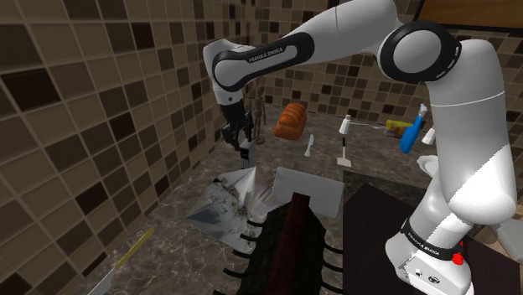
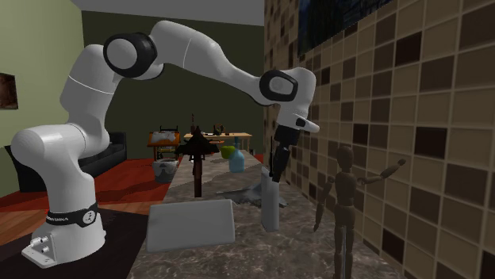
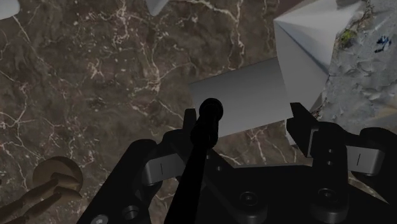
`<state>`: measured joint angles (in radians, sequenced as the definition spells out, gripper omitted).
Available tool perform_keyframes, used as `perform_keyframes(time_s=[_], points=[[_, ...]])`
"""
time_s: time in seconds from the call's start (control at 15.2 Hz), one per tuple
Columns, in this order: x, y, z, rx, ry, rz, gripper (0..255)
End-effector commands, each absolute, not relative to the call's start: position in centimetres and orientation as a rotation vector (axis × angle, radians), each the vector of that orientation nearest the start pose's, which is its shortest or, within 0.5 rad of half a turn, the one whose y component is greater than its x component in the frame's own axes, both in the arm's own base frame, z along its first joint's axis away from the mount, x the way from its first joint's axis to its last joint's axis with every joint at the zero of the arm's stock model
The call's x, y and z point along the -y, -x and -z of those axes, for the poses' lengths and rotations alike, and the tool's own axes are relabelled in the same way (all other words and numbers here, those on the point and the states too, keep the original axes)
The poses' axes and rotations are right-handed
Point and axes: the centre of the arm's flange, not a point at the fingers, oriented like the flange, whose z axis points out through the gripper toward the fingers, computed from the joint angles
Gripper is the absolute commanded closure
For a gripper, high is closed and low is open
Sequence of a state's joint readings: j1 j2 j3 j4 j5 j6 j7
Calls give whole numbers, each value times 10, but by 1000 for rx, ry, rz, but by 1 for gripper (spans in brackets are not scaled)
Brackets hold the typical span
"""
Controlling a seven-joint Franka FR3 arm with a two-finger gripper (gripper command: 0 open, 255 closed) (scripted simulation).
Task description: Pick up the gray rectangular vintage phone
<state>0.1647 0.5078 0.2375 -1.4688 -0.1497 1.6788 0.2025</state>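
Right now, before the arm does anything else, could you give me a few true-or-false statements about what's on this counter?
1. The gripper is at the top end of an upright gray vintage phone. True.
2. A wooden artist's mannequin stands close to the tiled wall. True.
3. That wall is plain white. False: it is covered in brown and tan square tiles.
4. The bread loaf lies directly under the gripper. False: it lies by the wall beside the mannequin, to the shoulder view's right of the gripper.
5. The counter is dark with pale veins. True.
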Motion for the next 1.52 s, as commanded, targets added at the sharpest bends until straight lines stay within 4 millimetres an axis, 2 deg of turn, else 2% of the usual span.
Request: perform_keyframes(time_s=[0.0, 0.4, 1.39, 1.45], points=[[-224, -625, -371, 362, 3203, -428, 255], [-225, -626, -371, 362, 3203, -428, 255], [-225, -626, -450, 362, 3203, -428, 255], [-225, -625, -451, 362, 3203, -428, 255]])
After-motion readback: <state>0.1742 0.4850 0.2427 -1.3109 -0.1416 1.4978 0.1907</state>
